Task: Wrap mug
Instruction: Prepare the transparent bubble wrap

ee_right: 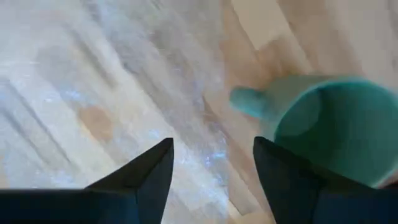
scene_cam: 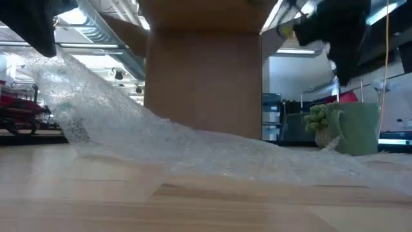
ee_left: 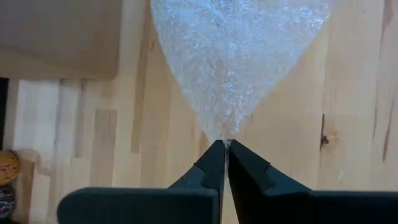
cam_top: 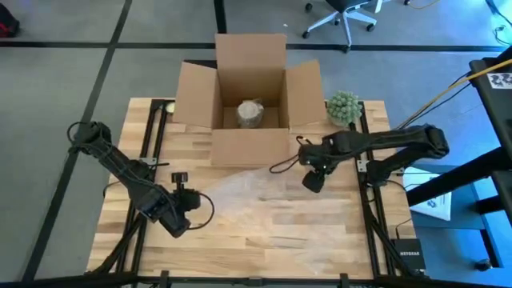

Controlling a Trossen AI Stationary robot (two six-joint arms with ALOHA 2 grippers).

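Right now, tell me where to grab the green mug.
Probably the rim of the green mug, from above with the open right claw: it stands upright, mouth up. One finger inside, one outside, away from the handle. The left claw pinches the bubble wrap.

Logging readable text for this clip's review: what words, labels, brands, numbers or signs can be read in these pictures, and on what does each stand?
"NETGEAR": on the small dark box at the table's near right corner, high view; small, only just readable.
Black-and-white square code marker at the right edge, high view: a pattern, no readable words.
White sheet lying right of the table: its print is too small to read.
Cardboard box, mug and bubble wrap: no text visible.
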